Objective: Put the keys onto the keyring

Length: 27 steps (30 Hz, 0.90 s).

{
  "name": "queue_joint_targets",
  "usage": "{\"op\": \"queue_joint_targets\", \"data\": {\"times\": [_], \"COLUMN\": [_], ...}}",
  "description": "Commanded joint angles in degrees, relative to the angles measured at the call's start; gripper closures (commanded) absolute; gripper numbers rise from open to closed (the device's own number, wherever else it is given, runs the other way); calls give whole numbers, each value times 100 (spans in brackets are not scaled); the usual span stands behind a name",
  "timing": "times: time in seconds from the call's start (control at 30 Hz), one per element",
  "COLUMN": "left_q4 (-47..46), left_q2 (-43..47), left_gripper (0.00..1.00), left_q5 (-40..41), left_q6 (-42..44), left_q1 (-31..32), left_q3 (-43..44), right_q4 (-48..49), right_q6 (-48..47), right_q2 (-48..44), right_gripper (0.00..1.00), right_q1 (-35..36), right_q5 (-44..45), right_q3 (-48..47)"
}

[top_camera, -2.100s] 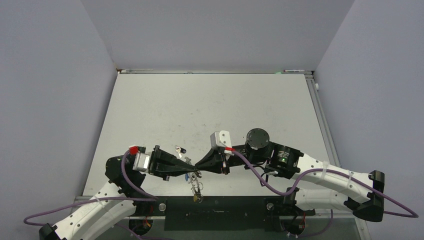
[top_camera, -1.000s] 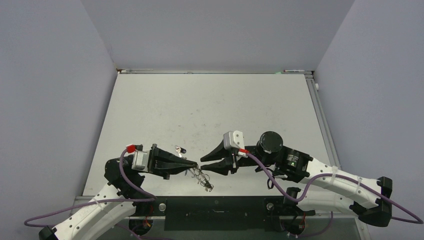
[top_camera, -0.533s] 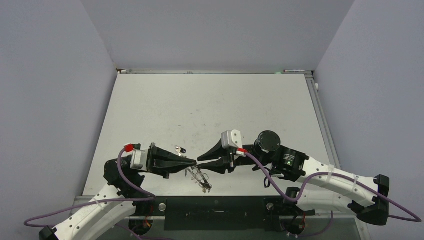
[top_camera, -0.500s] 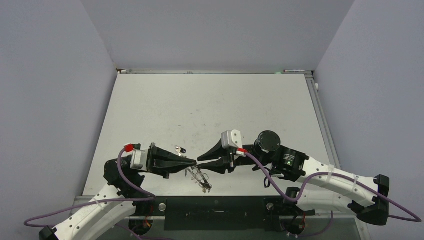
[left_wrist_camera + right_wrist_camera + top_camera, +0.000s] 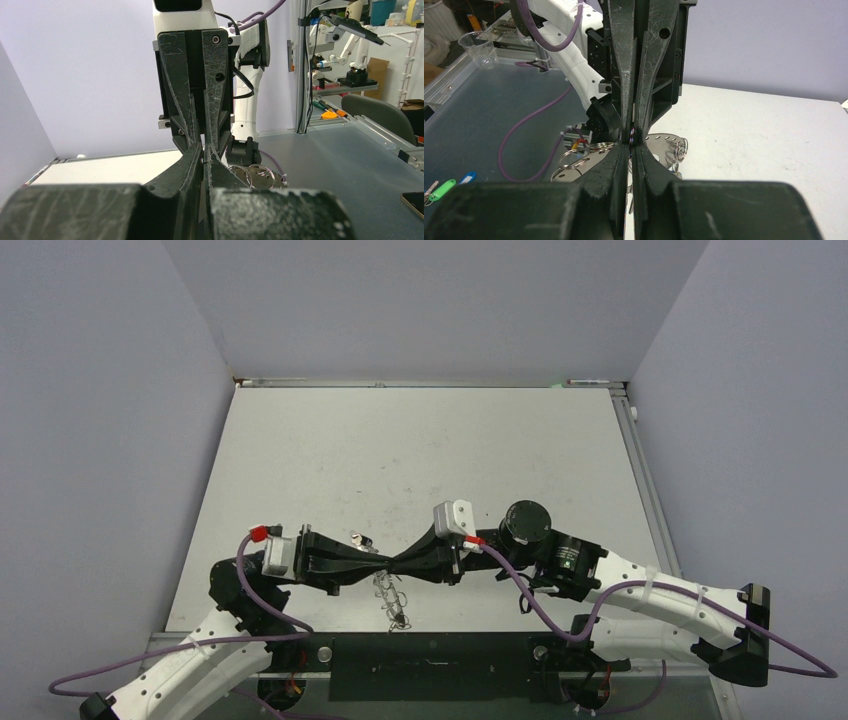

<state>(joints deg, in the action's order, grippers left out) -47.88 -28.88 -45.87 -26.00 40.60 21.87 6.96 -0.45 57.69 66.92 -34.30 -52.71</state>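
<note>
The keyring, a flat silver plate rimmed with wire loops, hangs below the spot where both grippers meet tip to tip near the table's front edge. My left gripper is shut on its upper part. In the left wrist view the left gripper has its jaws pressed together, with the keyring showing just to their right. My right gripper is shut on a thin metal edge of the keyring, which spreads to both sides of the jaws. One small key with a dark head lies on the table behind the left gripper.
Green and blue key tags lie on the dark ledge off the table's near side, and a clear plastic cup stands farther out. The white table stretches back to grey walls.
My right gripper moved left to meet the left gripper's tips and shut there. The keyring swung from slanting rightward to hanging straight toward the near edge.
</note>
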Motion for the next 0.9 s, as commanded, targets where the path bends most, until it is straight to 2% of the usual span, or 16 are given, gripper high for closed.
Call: {"op": "queue_joint_targets", "data": {"times": [0.0, 0.03, 0.07, 0.1, 0.17, 0.27, 0.33, 0.63, 0.77, 0.87], "left_q4": [-135, 10, 170, 306, 562, 995, 1275, 3072, 3446, 3615], "left_q2": [150, 195, 254, 309, 429, 577, 662, 660, 744, 695], "left_gripper": [100, 95, 80, 71, 46, 27, 23, 20, 18, 22], "left_q5": [193, 211, 244, 279, 334, 382, 362, 190, 401, 405], "left_q6": [116, 204, 312, 431, 630, 961, 1164, 2478, 2911, 3075], "left_q1": [-17, -19, -20, -21, -17, -22, -26, -19, 4, 58], "left_q3": [61, 75, 87, 97, 128, 198, 249, 638, 597, 613], "right_q4": [41, -130, -373, -707, -1413, -2414, -3048, -5493, -6404, -6836], "right_q6": [-136, -174, -195, -211, -278, -249, -205, 314, 639, 769], "right_q2": [-12, -40, -54, -45, 54, 292, 510, 1735, 2232, 2446], "right_gripper": [95, 95, 95, 95, 95, 95, 95, 95, 95, 95], "right_q1": [53, 58, 56, 49, 46, 50, 56, 63, 56, 42], "right_q5": [71, 192, 396, 644, 989, 1400, 1634, 2618, 2835, 2741], "right_q3": [-313, -391, -499, -661, -1023, -1609, -1995, -3656, -4147, -4307]}}
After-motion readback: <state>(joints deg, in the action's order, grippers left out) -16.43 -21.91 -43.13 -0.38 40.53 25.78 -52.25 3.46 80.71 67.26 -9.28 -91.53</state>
